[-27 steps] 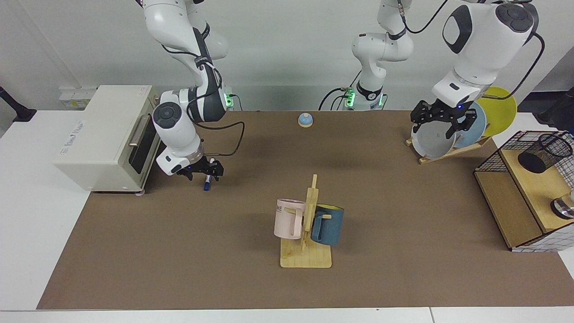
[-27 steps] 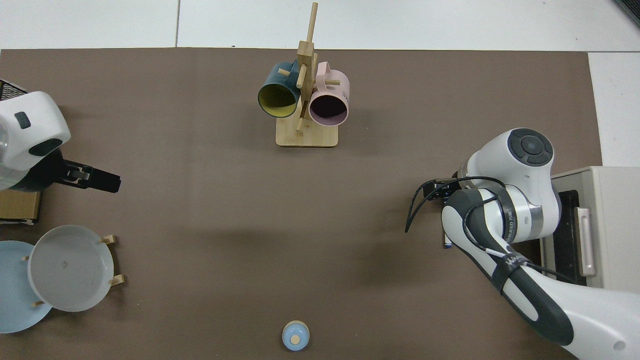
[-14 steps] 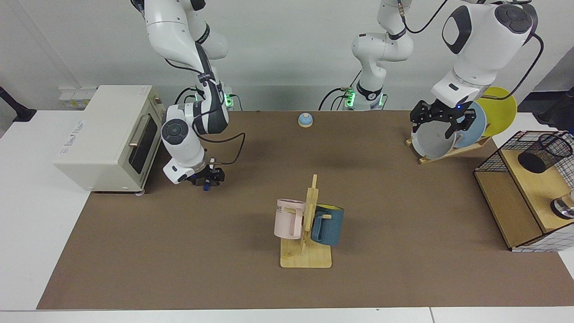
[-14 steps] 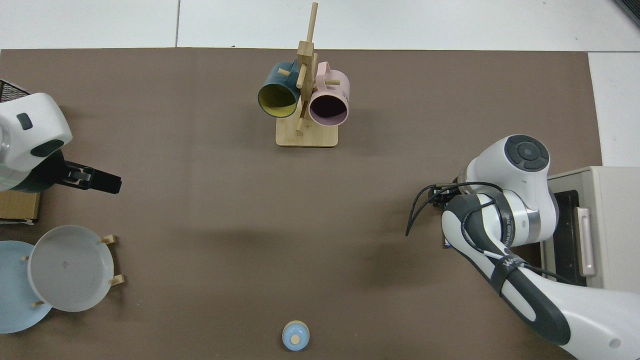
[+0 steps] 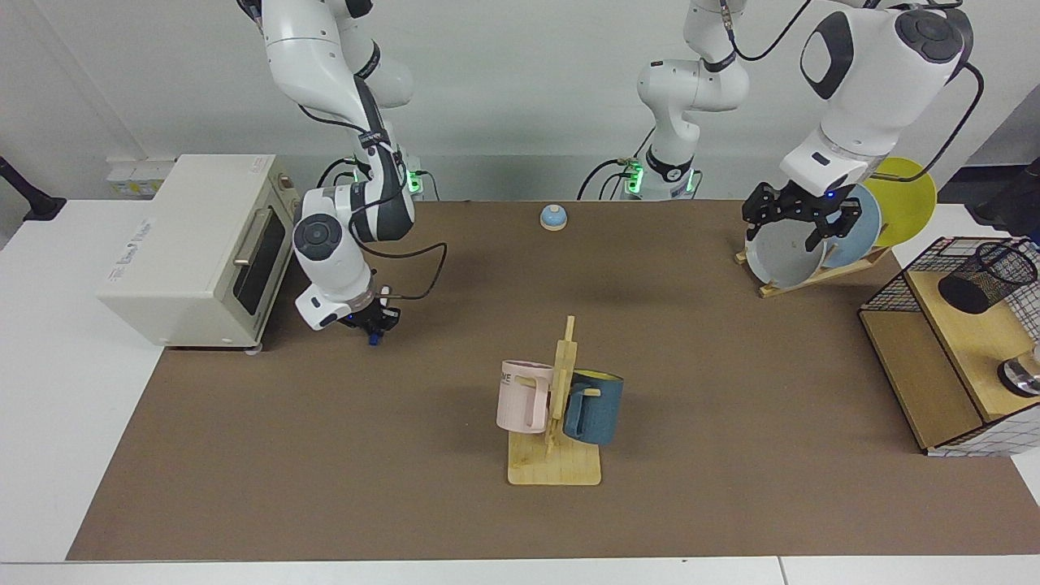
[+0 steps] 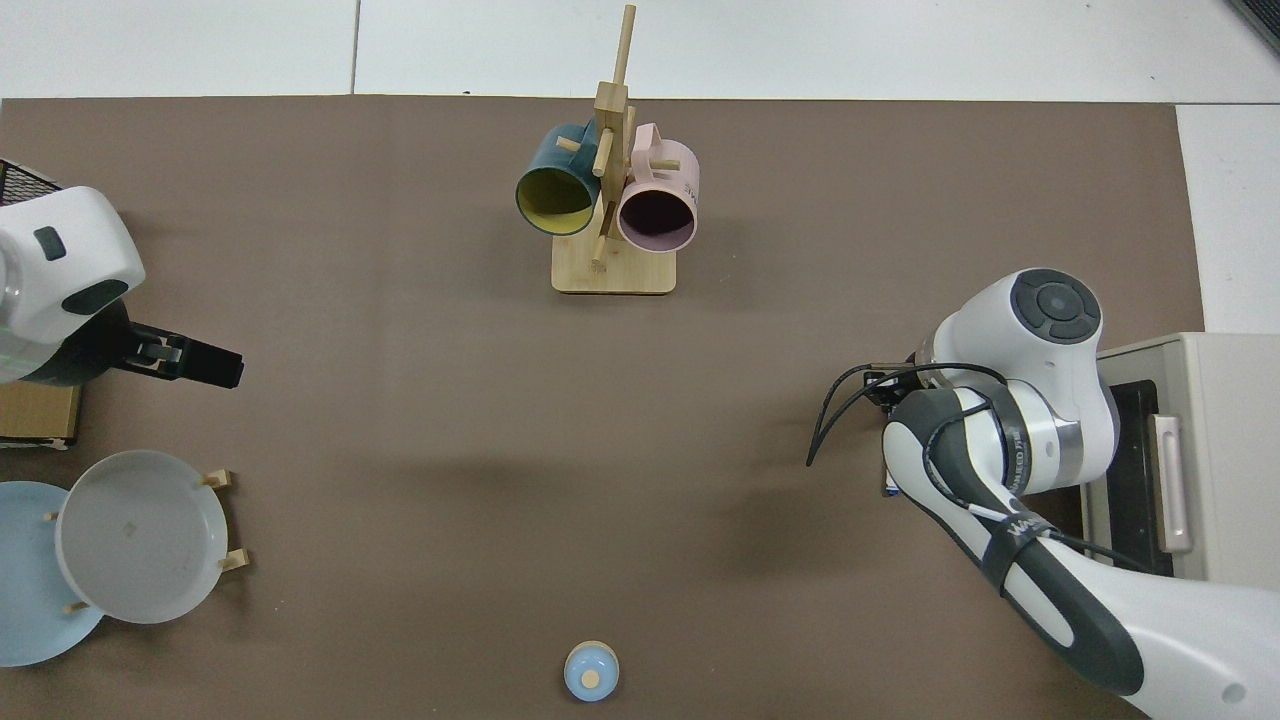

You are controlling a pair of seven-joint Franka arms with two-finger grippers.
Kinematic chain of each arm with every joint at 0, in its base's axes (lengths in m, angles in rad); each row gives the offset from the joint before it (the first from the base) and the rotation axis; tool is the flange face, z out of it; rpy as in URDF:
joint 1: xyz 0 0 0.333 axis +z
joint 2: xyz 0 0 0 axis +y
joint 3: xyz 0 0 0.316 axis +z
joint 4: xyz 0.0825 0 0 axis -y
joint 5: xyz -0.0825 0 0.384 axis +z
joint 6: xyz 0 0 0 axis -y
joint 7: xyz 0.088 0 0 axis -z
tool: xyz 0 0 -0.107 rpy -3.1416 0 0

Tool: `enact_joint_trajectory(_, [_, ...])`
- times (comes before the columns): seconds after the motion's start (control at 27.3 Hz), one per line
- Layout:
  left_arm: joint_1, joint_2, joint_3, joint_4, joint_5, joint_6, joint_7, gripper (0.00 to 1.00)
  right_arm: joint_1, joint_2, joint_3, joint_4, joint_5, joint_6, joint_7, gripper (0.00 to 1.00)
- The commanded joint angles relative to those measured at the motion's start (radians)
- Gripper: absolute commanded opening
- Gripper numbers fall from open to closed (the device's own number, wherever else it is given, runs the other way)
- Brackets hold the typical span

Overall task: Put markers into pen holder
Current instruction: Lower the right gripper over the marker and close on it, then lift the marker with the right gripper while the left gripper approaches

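Note:
The marker lies on the brown mat beside the toaster oven; only its dark blue end shows below my right gripper, which is down at the mat and shut on it. From above, the right arm covers that gripper, and just a sliver of the marker peeks out. The black mesh pen holder leans tilted on the wooden shelf at the far right of the facing view. My left gripper waits open in the air in front of the plates, and appears again in the top view.
A beige toaster oven stands close to the right arm. A wooden mug tree with a pink and a blue mug stands mid-mat. A plate rack holds plates near the left gripper. A small blue bell sits at the back. The wire-grid wooden shelf holds the pen holder.
My right gripper has come down over the marker and its fingers have drawn in onto it; the right arm came down with it. The left arm has barely moved.

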Motion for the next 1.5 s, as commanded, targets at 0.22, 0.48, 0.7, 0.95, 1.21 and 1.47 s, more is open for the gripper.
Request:
enact_joint_trajectory(0.22, [-0.009,-0.014,-0.010,-0.008,-0.036,0.027,0.192,1.00,0.006,-0.021,0.019,0.131,0.060,-0.144,0.193,0.00])
enact_joint_trajectory(0.48, [-0.009,-0.014,-0.031,-0.006,-0.043,0.049,0.425,1.00,0.050,-0.033,0.019,0.255,0.155,-0.273,0.343,0.00])
enact_joint_trajectory(0.7, [0.000,-0.017,-0.030,-0.006,-0.128,0.052,0.669,1.00,0.103,-0.051,0.019,0.304,0.232,-0.310,0.533,0.00])
enact_joint_trajectory(0.95, [0.000,-0.022,-0.030,-0.018,-0.205,0.044,0.866,1.00,0.156,-0.064,0.021,0.307,0.319,-0.293,0.801,0.00])
enact_joint_trajectory(1.21, [0.000,-0.028,-0.030,-0.055,-0.334,0.055,0.888,1.00,0.228,-0.062,0.027,0.335,0.410,-0.234,1.036,0.00])
enact_joint_trajectory(1.47, [-0.015,-0.068,-0.041,-0.130,-0.443,0.104,0.872,1.00,0.331,-0.062,0.027,0.335,0.468,-0.106,1.300,0.00])
